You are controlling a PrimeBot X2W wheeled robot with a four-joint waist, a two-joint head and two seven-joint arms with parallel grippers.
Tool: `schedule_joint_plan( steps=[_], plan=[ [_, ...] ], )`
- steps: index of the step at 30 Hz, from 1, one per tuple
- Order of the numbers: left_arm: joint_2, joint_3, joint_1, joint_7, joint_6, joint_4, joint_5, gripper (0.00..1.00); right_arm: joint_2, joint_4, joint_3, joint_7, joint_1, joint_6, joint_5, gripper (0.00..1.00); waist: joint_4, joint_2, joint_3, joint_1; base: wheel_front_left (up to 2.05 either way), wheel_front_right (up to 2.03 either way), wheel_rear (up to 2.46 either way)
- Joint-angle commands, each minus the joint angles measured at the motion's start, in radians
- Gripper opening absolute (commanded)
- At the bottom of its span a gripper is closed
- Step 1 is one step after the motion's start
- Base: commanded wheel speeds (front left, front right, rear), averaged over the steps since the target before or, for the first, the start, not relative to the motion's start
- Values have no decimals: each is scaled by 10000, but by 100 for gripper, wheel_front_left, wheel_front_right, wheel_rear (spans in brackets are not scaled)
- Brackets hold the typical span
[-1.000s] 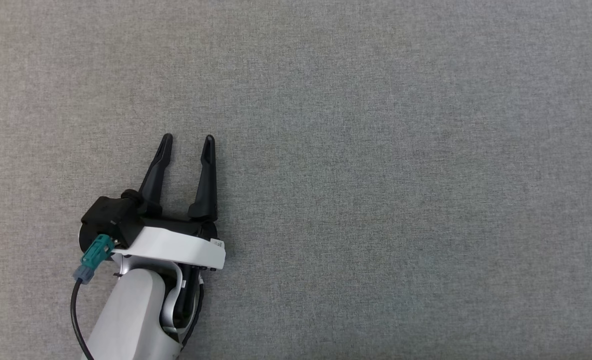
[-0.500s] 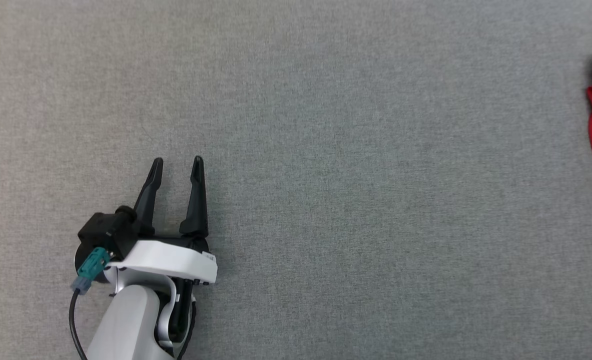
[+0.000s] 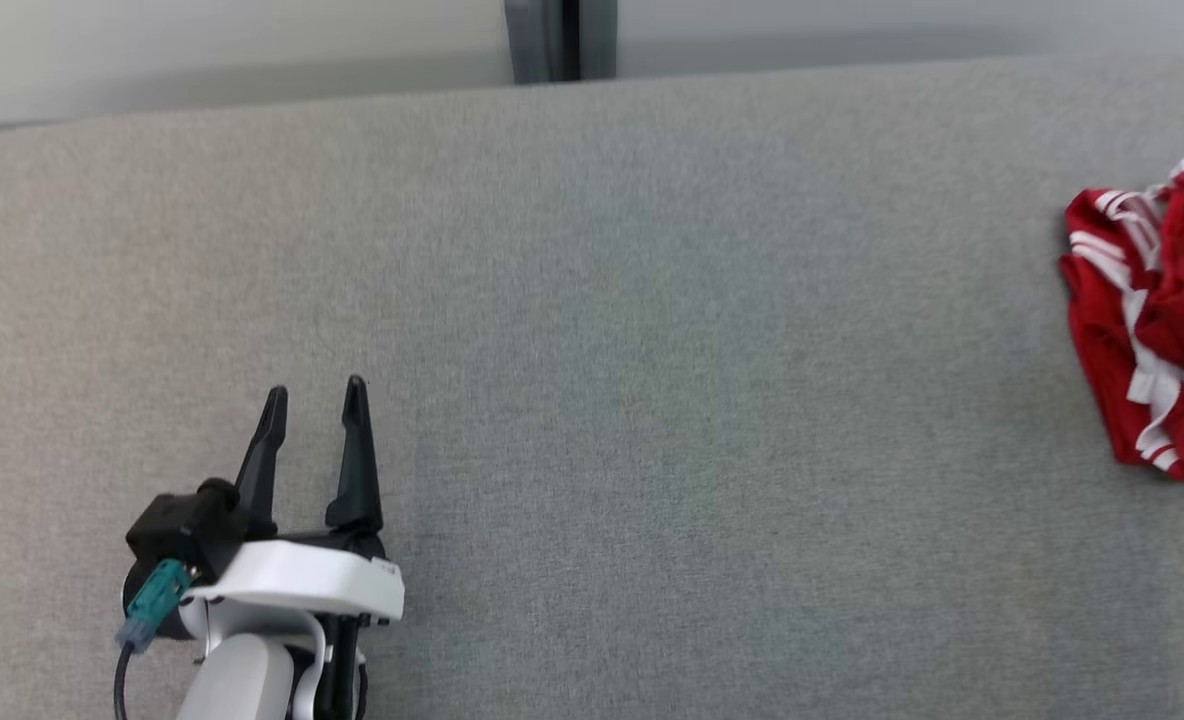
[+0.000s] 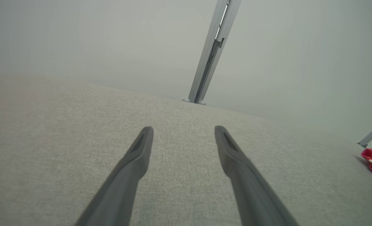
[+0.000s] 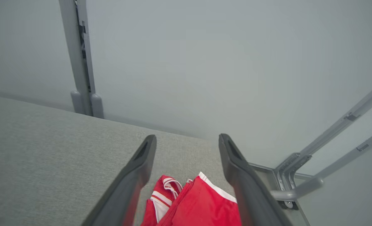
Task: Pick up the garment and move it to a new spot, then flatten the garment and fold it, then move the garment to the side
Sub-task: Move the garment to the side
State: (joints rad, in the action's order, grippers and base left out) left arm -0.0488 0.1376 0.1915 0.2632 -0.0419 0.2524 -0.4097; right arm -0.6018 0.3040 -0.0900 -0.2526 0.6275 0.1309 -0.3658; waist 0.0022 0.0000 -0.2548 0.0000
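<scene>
Grey surface. Garment: red, crumpled, far right. Right pincer: wide, over it; left pincer: wide, well apart. Best grasp a hem, not the bunch.

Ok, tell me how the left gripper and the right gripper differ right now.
The left gripper has bare grey cloth between its fingers; the right gripper has the red garment there. The left gripper sits far from the garment; the right gripper is right by it. Both are open, holding nothing.

black tapered fingers, white wrist bracket, teal cable connector.
</scene>
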Motion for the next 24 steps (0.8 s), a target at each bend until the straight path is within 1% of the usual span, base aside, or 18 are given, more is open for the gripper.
schedule_joint_plan(
  steps=[1, 4, 9, 14, 17, 22, 24],
  plan=[
    [-40, -67, -125, 5, -47, -44, 73, 100, -27, -65, -71, 153, -105, -1, -59, 100, -123, 0, 490, 0, 0, 0, 0],
    [-44, -221, -457, 6, -87, -134, 119, 100, 466, -236, -534, 914, -329, -1, -280, 100, -202, 0, 1001, 0, 0, 0, 0],
    [-38, -389, -1008, 5, -120, -357, 122, 100, 1294, -387, -1032, 2237, -704, -1, -535, 100, -311, 0, 1690, 0, 0, 0, 0],
    [-43, -447, -1496, 5, -164, -562, 63, 100, 2157, -484, -1225, 3470, -1333, -1, -378, 100, -287, 0, 2163, 0, 0, 0, 0],
    [-41, -514, -1817, 5, -217, -702, -35, 100, 2832, -410, -1102, 4156, -1805, -1, -313, 100, -284, 0, 2385, 0, 0, 0, 0],
    [-43, -527, -2195, 5, -241, -858, -37, 100, 3805, -164, -1135, 4805, -2636, 0, -30, 100, -205, 0, 2588, 0, 0, 0, 0],
    [-43, -566, -2309, 5, -282, -903, -52, 100, 4089, -73, -1196, 4955, -2959, 0, 230, 100, -168, 0, 2635, 0, 0, 0, 0]
  ],
)
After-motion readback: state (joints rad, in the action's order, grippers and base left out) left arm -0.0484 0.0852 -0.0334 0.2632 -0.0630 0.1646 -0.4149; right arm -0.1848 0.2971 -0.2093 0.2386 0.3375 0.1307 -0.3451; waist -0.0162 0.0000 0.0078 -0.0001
